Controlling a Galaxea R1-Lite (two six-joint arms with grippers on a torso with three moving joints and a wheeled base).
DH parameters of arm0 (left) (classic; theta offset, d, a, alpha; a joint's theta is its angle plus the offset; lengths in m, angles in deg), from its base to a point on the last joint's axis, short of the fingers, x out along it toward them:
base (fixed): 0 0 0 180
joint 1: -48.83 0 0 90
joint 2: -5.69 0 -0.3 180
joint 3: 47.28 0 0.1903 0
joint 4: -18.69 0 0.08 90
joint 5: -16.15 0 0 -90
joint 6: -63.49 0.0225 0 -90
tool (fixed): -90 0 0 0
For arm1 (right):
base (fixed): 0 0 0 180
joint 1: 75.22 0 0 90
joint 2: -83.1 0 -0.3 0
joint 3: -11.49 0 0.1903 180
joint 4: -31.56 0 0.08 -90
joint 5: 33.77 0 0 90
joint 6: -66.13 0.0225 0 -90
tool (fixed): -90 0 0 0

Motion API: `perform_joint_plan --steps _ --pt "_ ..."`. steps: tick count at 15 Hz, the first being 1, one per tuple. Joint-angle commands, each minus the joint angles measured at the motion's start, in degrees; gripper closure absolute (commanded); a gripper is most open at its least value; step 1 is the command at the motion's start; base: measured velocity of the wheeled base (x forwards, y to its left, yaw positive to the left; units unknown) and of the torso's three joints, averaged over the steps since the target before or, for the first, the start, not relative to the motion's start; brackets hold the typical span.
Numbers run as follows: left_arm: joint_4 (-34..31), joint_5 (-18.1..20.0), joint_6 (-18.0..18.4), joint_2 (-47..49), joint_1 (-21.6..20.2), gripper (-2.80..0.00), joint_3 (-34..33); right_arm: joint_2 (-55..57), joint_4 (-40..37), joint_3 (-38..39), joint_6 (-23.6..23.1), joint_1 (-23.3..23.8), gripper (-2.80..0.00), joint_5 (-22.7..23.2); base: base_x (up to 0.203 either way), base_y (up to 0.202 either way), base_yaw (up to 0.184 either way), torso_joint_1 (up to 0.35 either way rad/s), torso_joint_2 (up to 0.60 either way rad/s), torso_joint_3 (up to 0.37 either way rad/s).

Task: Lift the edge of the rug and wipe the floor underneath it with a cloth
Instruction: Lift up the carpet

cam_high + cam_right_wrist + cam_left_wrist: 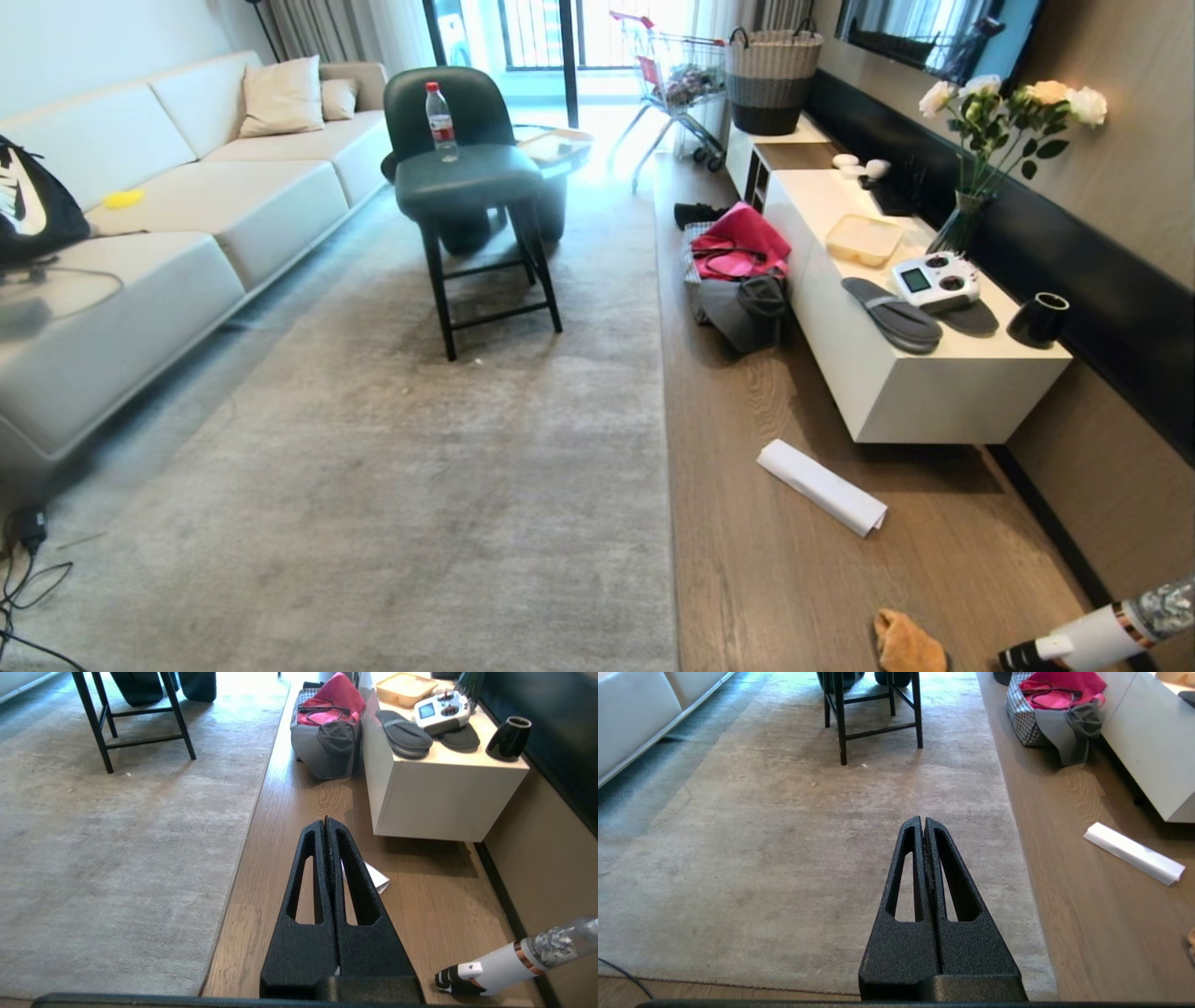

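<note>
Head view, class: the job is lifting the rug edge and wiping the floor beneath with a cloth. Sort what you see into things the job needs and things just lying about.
Needed for the job:
- rug edge
- floor
- cloth

Just lying about:
- rolled white paper
- hand vacuum
- bags
- stool with bottle
- slippers
- remote controller

The brown wood-grain plank floor (pixel 747 560) carries a large pale grey rug (pixel 420 467), a white rolled paper sheet (pixel 822 487), a small orange-tan fuzzy cloth (pixel 906 642) and a white handheld vacuum (pixel 1092 637).
</note>
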Motion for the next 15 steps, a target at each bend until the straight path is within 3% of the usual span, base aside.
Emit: perform_joint_plan --steps 1,9,15 --pt "0.0 0.0 0.0 0.0 0.0 0.00 0.0 0.1 0.1 0.0 0.0 0.0 0.00 0.0 0.000 0.000 0.000 -0.066 0.46 0.392" --pt "0.0 0.0 0.0 0.0 -0.1 0.00 0.0 0.1 0.1 0.0 0.0 0.0 0.00 0.0 0.000 0.000 0.000 -0.013 0.42 0.406" --pt "0.0 0.0 0.0 0.0 0.0 0.00 0.0 0.1 0.1 0.0 0.0 0.0 0.00 0.0 0.000 0.000 0.000 0.000 0.00 0.004"
